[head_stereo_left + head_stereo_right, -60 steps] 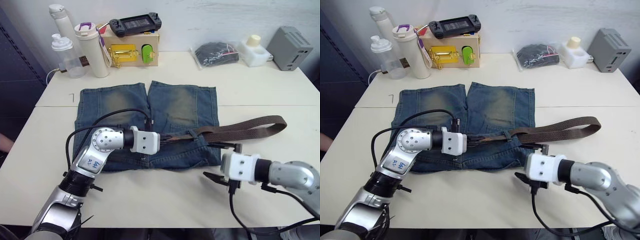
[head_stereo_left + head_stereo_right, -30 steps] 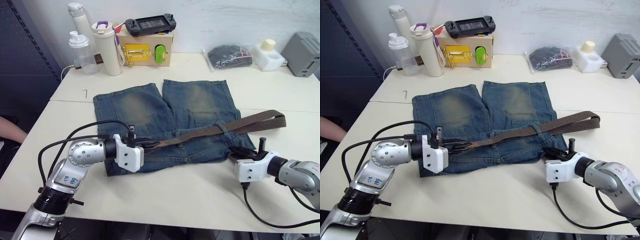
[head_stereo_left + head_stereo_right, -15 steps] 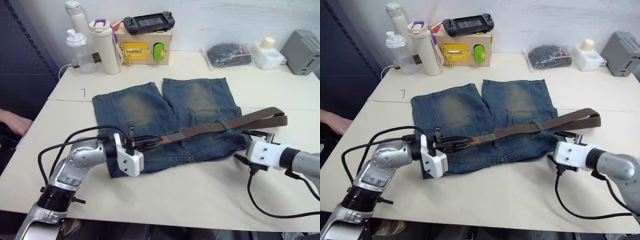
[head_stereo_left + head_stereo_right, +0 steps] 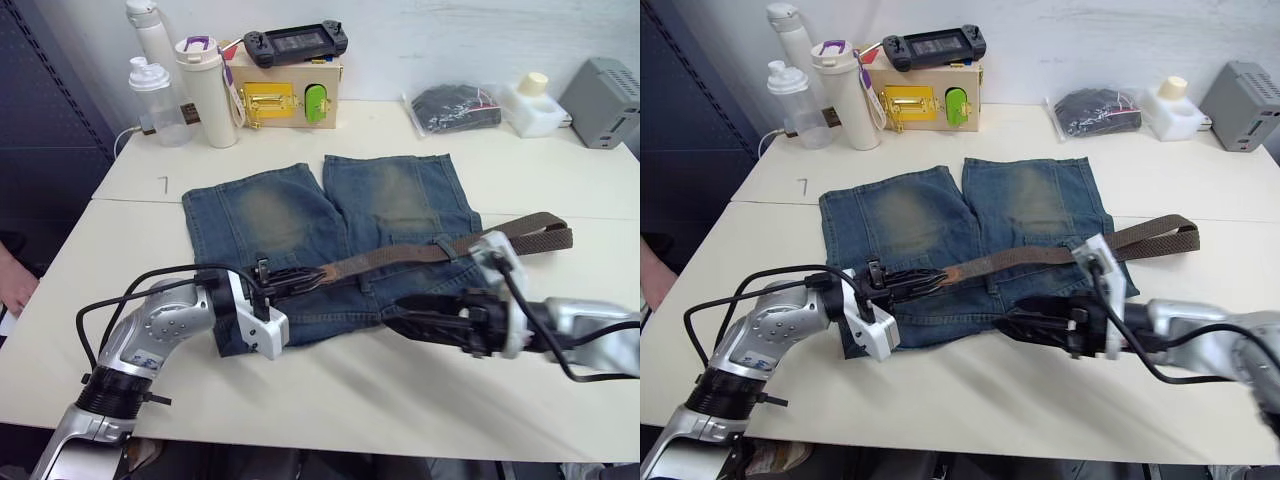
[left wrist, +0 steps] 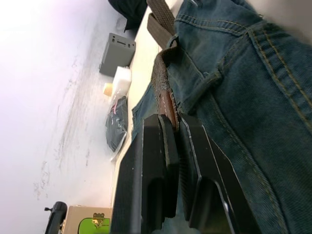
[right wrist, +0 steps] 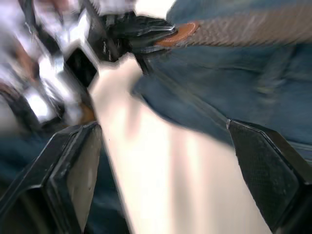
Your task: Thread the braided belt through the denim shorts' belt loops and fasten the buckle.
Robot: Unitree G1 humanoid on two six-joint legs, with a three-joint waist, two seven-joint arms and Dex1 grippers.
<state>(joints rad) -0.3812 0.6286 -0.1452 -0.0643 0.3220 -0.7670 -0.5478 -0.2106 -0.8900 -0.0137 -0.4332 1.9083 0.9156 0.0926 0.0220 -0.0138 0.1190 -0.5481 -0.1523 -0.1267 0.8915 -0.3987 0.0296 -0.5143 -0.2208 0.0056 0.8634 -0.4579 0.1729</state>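
A cream bench stands against a white wall, bottles and a wooden box along its far edge. The denim shorts lie flat at its middle, legs pointing away. The braided belt runs across the waistband, under a belt loop, its doubled end trailing off to the right. The left hand is clamped on the belt's leather tip. The right hand hovers at the waistband's near edge, fingers spread wide.
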